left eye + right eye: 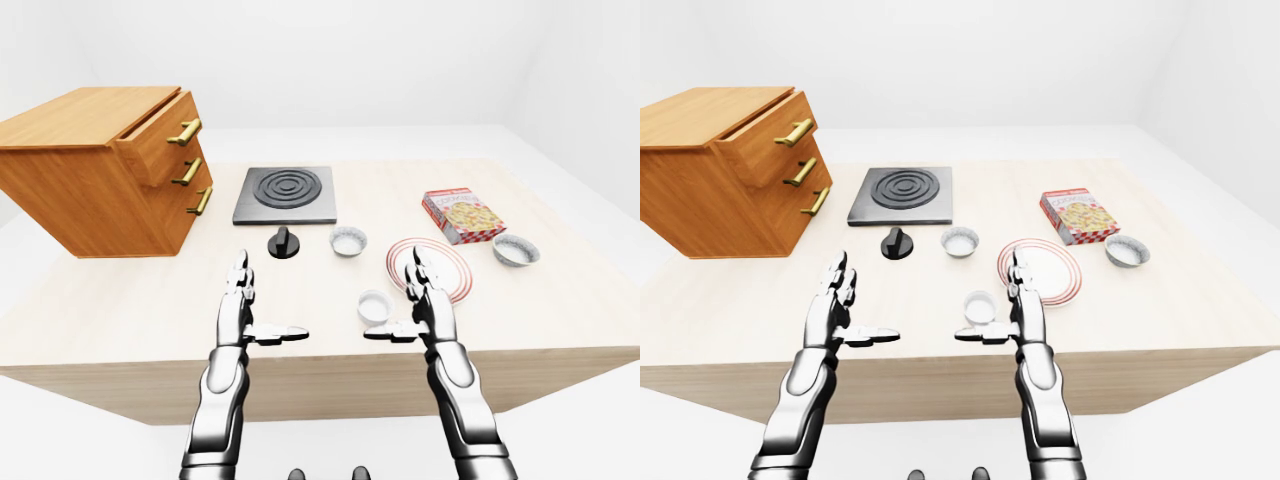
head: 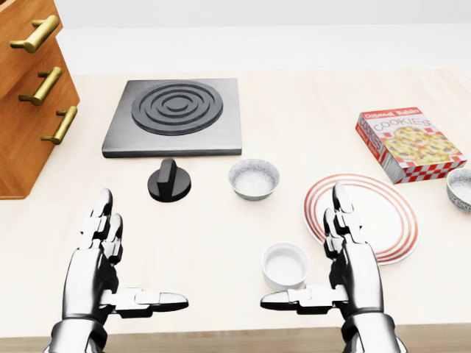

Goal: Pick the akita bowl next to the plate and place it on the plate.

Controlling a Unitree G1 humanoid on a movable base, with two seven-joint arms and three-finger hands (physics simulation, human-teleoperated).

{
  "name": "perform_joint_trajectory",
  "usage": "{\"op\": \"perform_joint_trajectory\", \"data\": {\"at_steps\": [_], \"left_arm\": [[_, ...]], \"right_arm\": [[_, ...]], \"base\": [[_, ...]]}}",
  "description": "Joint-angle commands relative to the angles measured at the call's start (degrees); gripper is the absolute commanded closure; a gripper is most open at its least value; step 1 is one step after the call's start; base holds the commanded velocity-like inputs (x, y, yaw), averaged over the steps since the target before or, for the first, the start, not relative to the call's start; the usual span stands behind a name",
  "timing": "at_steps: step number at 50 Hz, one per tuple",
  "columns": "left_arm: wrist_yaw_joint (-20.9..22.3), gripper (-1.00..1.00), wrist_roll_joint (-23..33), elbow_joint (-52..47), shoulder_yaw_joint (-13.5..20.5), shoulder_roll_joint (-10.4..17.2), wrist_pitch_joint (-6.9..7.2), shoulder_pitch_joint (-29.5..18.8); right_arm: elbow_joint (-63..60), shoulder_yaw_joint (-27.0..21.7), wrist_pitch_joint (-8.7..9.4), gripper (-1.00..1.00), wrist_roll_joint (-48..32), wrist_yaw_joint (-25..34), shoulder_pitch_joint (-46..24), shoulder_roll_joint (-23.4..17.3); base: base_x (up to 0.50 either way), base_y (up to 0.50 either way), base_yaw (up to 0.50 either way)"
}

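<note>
Now | left hand (image 2: 99,268) and right hand (image 2: 353,268) both released, fingers spread above the surface (image 2: 221,235) | akita bowl (image 2: 460,187) sits untouched, well right of the right hand, just past the plate (image 2: 383,213) | risk: white cup (image 2: 285,266) by the right thumb, or twin bowl (image 2: 254,179) up-left of it, gets grabbed instead; a long reach may knock the cookie box (image 2: 408,143)

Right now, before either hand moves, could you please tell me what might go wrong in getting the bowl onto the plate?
Three small vessels ring the red-striped plate: a patterned bowl to its left, a second patterned bowl at the head view's right edge, and a white ramekin below-left. Picking the wrong one is possible. The open right hand hovers beside the ramekin and could knock it.
</note>
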State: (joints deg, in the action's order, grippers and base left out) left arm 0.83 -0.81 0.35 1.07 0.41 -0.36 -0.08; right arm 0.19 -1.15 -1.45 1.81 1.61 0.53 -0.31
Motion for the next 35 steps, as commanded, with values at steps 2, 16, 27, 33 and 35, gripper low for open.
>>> {"op": "perform_joint_trajectory", "data": {"at_steps": [2,16,27,33,35], "left_arm": [[1.02,-1.0,-1.48,0.67,1.76,0.74,-0.72,-0.18],[0.91,-1.0,-1.54,-0.1,1.8,0.8,-0.31,0.13],[0.84,-1.0,-1.49,-0.47,1.73,0.73,-0.01,0.18],[0.9,-1.0,-1.52,-0.42,1.72,0.71,-0.27,0.3],[0.82,-1.0,-1.52,-0.78,1.68,0.69,0.15,0.26]], "right_arm": [[-1.6,-1.27,-1.45,-1.0,3.5,2.95,1.95,-0.43],[-1.31,-0.52,-0.89,-1.0,0.94,2.33,1.84,-0.4],[-2.89,-0.84,0.61,-1.0,2.04,2.59,2.1,-0.43],[-3.6,-0.62,0.82,-1.0,1.99,2.91,2.52,-0.43],[-3.8,-0.65,1.17,-1.0,2.11,3.06,2.52,-0.42]], "base": [[0.0,0.0,0.0],[0.0,0.0,0.0],[0.0,-0.08,0.0],[0.0,-0.37,0.0],[0.0,-0.32,0.0]]}}
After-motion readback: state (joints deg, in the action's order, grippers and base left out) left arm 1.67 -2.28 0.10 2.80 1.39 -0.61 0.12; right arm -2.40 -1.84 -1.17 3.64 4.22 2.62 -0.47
